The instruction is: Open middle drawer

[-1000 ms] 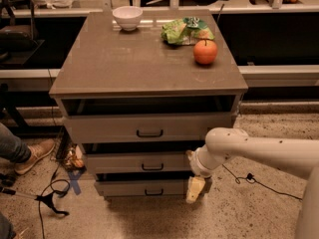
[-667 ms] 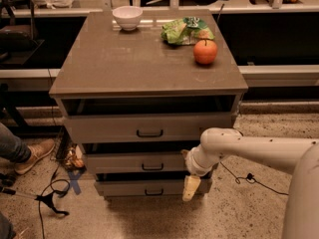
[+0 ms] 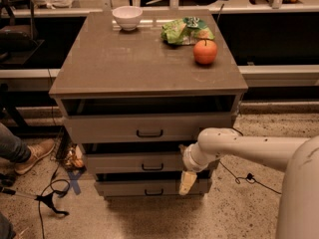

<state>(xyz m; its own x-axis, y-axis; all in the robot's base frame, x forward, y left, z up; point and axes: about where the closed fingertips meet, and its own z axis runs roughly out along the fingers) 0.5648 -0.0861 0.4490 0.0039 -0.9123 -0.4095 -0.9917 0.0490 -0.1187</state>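
Observation:
The grey-brown cabinet [image 3: 144, 63] has three drawer fronts. The middle drawer [image 3: 124, 162] is the medium one, with a small dark bar handle [image 3: 152, 167]. It sits set back under the taller top drawer [image 3: 109, 128] and above the small bottom drawer [image 3: 129, 188]. My gripper [image 3: 188, 182] hangs from the white arm [image 3: 239, 148], pointing down. It is in front of the right end of the middle and bottom drawers, right of the middle handle and not on it.
On the cabinet top stand a white bowl [image 3: 127, 17], a green bag [image 3: 187, 30] and an orange fruit [image 3: 205, 52]. A person's shoe [image 3: 32, 156] and black cables [image 3: 50, 200] lie on the floor at left. A cable [image 3: 246, 177] runs at right.
My gripper has moved a little left and slightly down, closer to the drawer fronts. The drawers and the things on top have not moved.

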